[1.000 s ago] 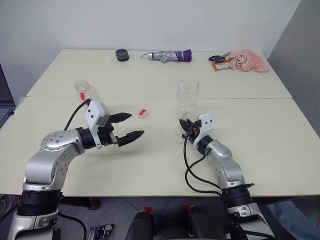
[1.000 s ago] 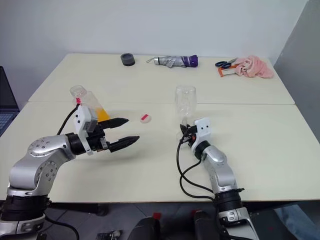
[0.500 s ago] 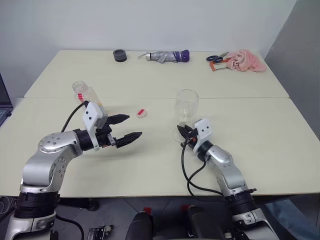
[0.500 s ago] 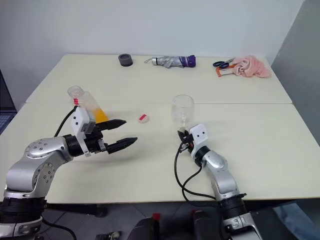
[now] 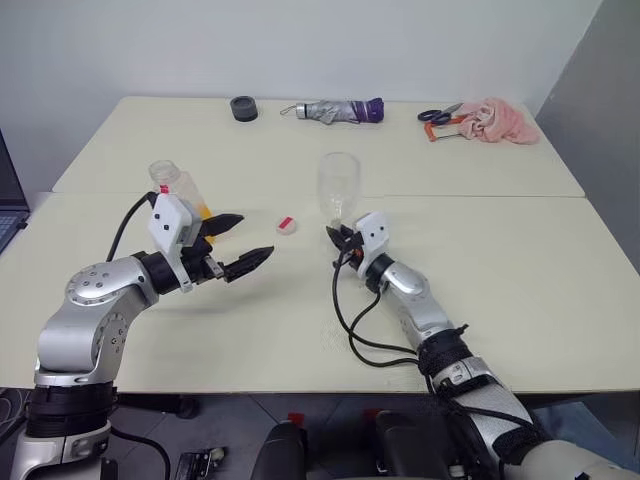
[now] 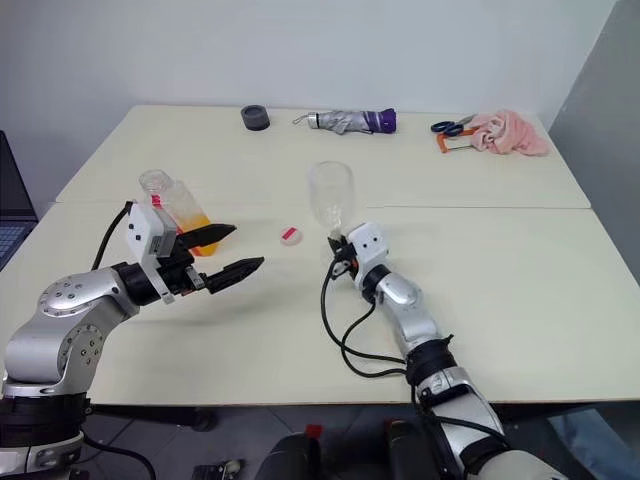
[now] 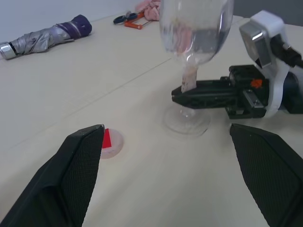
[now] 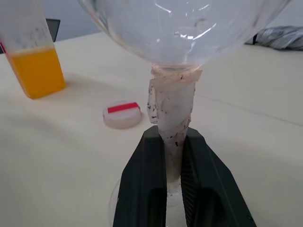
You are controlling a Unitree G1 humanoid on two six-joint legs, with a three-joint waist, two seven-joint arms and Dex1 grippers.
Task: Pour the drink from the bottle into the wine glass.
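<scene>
Bottle (image 6: 170, 200): uncapped, upright at table (image 6: 500, 250) left, drink (image 6: 195, 222) low inside, ready for lifting.
Left gripper (image 6: 228, 250): jaws wide apart, beside bottle, empty.
Cap (image 6: 289, 235): set aside, between bottle and glass.
Wine glass (image 6: 330, 195): centre, empty.
Right gripper (image 8: 173, 156): jaws clamped on the stem, carrying it left toward the bottle.

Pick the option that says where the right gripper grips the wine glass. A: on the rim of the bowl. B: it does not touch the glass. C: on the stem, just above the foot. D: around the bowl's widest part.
C: the right wrist view shows the right gripper shut on the stem of the wine glass, below the bowl and just above the round foot.
</scene>
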